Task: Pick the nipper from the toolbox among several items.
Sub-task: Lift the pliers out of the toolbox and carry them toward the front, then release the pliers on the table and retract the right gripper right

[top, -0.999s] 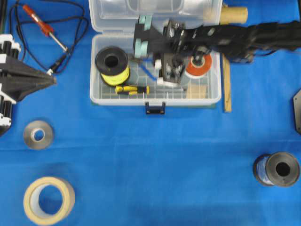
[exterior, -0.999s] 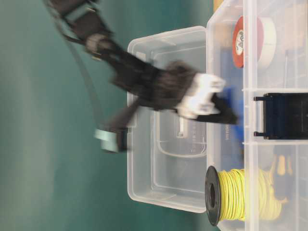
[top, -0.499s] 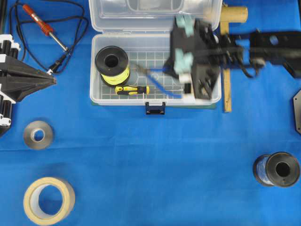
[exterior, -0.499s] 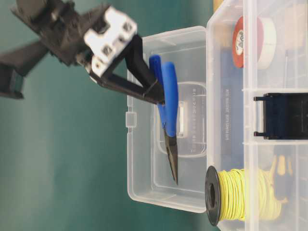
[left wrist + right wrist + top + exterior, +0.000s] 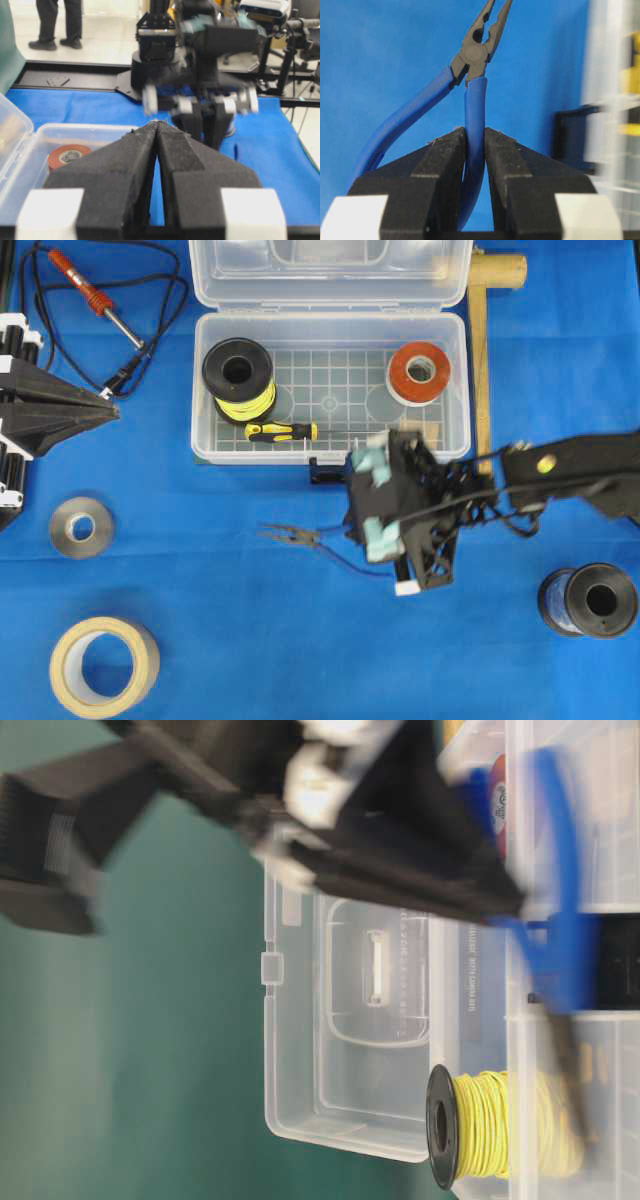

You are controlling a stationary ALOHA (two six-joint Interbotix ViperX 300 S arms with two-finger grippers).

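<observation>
My right gripper (image 5: 352, 540) is shut on one blue handle of the nipper (image 5: 300, 536). It holds the nipper over the blue cloth just in front of the toolbox (image 5: 200, 390), with the dark pointed jaws pointing left. In the right wrist view the pads (image 5: 502, 155) clamp one handle of the nipper (image 5: 475, 100), and the other handle curves off to the left. In the table-level view the nipper (image 5: 560, 920) is blurred. The toolbox lid stands open. My left gripper (image 5: 110, 412) is shut and empty at the far left, and it also shows in the left wrist view (image 5: 157, 122).
In the toolbox lie a yellow wire spool (image 5: 238, 375), a yellow-and-black screwdriver (image 5: 282, 430) and a red tape roll (image 5: 420, 373). On the cloth are a red soldering iron (image 5: 90, 295), a metal ring (image 5: 81, 526), a masking tape roll (image 5: 104, 665), a dark spool (image 5: 590, 600) and a wooden mallet (image 5: 481, 360).
My right gripper has lifted the nipper out of the toolbox and carried it forward over the latch to above the cloth. The left arm has not moved.
</observation>
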